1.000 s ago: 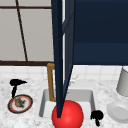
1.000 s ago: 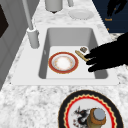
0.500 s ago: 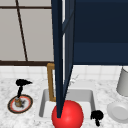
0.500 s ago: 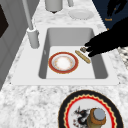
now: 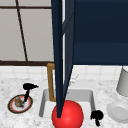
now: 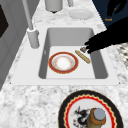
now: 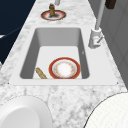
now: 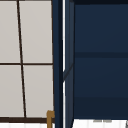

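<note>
My left hand (image 5: 28, 87) floats above a decorated plate (image 5: 11, 108) on the left counter, fingers straight and holding nothing. A small brown jar (image 5: 17, 102) stands on that plate. From the left side my right hand (image 6: 111, 37) looms large over the sink's front edge. In the basin (image 6: 71, 37) lie a red-rimmed plate (image 6: 63, 62) and a tan stick (image 6: 83, 57). My right hand (image 5: 97, 116) hangs at the sink's front right corner, fingers curled on nothing. A red ball (image 5: 67, 115) sits in front of the sink.
An open navy cabinet door (image 5: 61, 62) hangs down over the sink's middle. A white faucet (image 5: 51, 82) stands behind it. A white plate (image 5: 118, 111) and a grey canister (image 5: 123, 82) are on the right counter. The window wall is behind.
My left hand has drifted to the right, from the counter's far left to above the decorated plate. The right hand and the things in the sink have not moved.
</note>
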You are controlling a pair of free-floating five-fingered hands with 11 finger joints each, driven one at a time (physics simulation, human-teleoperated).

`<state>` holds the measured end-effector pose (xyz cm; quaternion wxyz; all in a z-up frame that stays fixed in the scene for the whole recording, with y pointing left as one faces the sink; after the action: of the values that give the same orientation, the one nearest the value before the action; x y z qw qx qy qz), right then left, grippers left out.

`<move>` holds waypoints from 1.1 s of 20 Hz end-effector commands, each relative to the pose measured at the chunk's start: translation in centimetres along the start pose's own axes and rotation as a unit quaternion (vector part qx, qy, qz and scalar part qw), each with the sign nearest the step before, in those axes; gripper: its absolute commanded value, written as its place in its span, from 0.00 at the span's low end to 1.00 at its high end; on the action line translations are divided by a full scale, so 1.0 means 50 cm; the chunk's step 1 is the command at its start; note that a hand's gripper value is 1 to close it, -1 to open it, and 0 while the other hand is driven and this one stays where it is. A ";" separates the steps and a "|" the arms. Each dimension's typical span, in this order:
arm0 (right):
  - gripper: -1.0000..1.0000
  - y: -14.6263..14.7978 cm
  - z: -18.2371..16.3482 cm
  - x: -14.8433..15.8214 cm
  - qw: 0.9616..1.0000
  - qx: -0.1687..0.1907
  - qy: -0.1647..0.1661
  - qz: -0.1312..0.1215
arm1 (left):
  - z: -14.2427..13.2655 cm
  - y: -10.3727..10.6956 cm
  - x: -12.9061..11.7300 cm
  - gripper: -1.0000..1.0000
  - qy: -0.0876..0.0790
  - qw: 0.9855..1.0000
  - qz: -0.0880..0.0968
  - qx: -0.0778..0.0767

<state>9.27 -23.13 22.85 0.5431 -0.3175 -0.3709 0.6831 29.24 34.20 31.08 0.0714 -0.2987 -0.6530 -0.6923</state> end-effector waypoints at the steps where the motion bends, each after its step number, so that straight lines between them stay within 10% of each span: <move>1: 0.50 0.000 0.000 0.000 1.000 0.000 0.000 0.000 | -0.026 -0.040 -0.016 0.00 0.036 0.999 0.010 0.019; 16: 0.50 0.000 0.000 0.000 1.000 0.000 0.000 0.000 | -0.229 -0.219 -0.006 0.00 0.029 1.000 0.010 -0.002; 22: 0.50 0.000 0.000 0.000 1.000 0.000 0.000 0.000 | -0.266 -0.293 -0.024 0.00 0.051 0.998 0.021 0.021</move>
<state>9.27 -23.13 22.85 0.5431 -0.3175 -0.3709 0.6831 19.42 23.81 19.78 0.0822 -0.2941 -0.6462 -0.6994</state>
